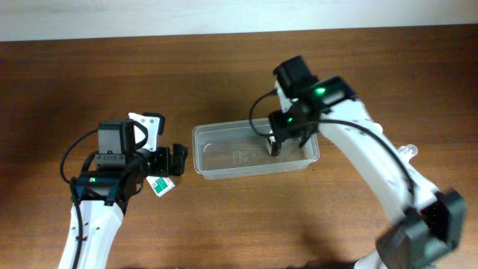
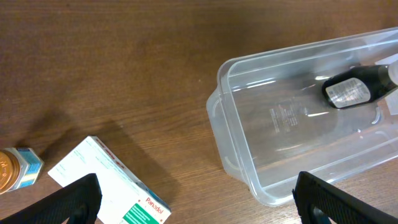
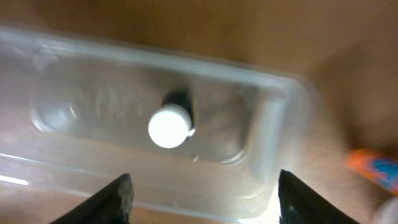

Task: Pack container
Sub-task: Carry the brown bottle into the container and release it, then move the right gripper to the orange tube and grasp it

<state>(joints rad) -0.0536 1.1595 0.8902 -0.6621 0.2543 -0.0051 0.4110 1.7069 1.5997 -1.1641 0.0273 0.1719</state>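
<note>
The clear plastic container (image 1: 224, 161) lies at the table's centre; it also shows in the left wrist view (image 2: 249, 155) and the right wrist view (image 3: 267, 118). A small dark bottle with a white cap (image 1: 274, 146) is inside it near the right end, and it shows in the left wrist view (image 2: 349, 91) and the right wrist view (image 3: 169, 126). My right gripper (image 1: 293, 136) (image 3: 208, 205) is open and empty above that bottle. My left gripper (image 1: 178, 159) (image 2: 199, 208) is open and empty just left of the container.
A white and green Panadol box (image 1: 159, 185) (image 2: 106, 180) lies by my left gripper. A small jar with a gold lid (image 2: 15, 169) sits left of it. An orange item (image 3: 373, 168) and a small white item (image 1: 408, 152) lie right of the container.
</note>
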